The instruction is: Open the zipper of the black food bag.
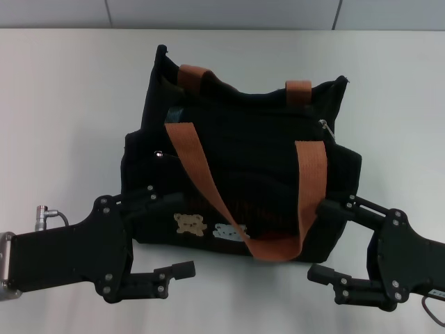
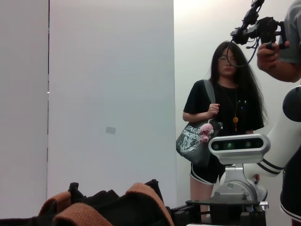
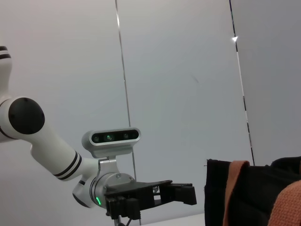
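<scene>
**Both hands flanking the black food bag**

While the black food bag (image 1: 236, 174) is sitting upright on the white bench (image 1: 62, 104), both hands are hanging low at its near face, one at each bottom corner. The left hand (image 1: 170, 236) is standing with its fingers spread wide and gripping nothing, one finger lying against the bag's near left corner and the other reaching out just short of the bag. The right hand (image 1: 327, 240) is mirroring it at the near right corner, fingers likewise parted and empty. Orange handles (image 1: 201, 174) are drooping over the bag's front, past two small bear patches (image 1: 208, 227). A small metal piece (image 1: 325, 129) at the bag's upper right edge is probably the zipper pull, though it is too small to be sure.

Across the bag's top the mouth appears to be gaping somewhat, yet the zipper teeth are not showing clearly, so whether it is zipped or unzipped cannot be settled. This pose fits hands arriving to brace the bag as well as hands backing off afterward. If the zipper is shut, one hand would need to steady the bag while the other pinches the pull.
</scene>
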### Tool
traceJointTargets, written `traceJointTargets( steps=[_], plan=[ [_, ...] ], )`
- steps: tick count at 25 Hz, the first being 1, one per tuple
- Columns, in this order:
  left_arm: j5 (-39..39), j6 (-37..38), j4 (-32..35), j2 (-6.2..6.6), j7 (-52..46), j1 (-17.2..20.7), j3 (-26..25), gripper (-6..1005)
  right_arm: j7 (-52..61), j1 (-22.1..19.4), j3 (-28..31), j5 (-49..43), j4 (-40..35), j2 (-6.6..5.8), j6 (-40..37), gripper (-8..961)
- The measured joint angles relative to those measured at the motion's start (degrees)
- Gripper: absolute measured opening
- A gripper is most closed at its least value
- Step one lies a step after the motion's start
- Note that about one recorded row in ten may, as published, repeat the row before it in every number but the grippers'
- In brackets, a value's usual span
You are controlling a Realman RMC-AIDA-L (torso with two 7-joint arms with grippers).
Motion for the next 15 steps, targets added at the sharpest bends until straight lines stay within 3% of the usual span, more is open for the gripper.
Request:
traceJointTargets(
  steps=[15],
  plan=[
    [-0.4,0.01,-0.28,0.01,0.02,-0.5,0.02,818,-0.08,-0.37,1.14,0.0,0.01,-0.07,-0.01,847]
  ],
)
